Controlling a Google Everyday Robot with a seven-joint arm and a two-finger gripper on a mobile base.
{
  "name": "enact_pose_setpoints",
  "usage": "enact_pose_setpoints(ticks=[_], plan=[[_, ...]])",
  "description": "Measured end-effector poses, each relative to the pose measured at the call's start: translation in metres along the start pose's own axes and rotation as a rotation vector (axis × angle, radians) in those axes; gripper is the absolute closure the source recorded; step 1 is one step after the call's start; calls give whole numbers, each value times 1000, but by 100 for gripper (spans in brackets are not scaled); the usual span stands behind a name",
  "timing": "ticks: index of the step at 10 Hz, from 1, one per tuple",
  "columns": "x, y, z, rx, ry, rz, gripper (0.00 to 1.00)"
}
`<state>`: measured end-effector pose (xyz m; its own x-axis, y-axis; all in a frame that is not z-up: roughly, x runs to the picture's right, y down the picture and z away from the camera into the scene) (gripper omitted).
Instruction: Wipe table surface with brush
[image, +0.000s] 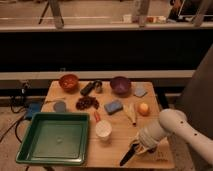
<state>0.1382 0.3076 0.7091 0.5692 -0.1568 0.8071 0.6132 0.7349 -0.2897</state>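
Observation:
The light-brown wooden table surface (116, 150) carries several objects. The brush (128, 154), slim and nearly black, lies slanted on the table's front right part, its lower tip near the front edge. My gripper (137, 146) comes in from the right on a white arm (172, 127) and sits at the brush's upper end, holding it with its tip on the table. A small dark printed mark (161, 159) shows at the front right corner.
A green tray (54, 137) overhangs the front left. A white cup (103, 130), banana (131, 114), orange ball (144, 108), blue sponge (113, 106), purple bowl (120, 85), orange bowl (69, 81), black cylinder (88, 88) and dark grapes (86, 103) stand behind.

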Motion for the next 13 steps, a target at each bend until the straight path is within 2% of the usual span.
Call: enact_pose_setpoints(ticks=[2,4,5,7,9,13], plan=[[-14,3,20,-39,-35,-19,100],[-34,-3,48,-87,-77,-75,100],[-39,-7,53,-93,-92,-95,100],[-52,-24,62,-92,-115,-168,100],[-56,-41,64,-81,-118,-220,100],[-26,-82,58,-45,-113,-272,100]])
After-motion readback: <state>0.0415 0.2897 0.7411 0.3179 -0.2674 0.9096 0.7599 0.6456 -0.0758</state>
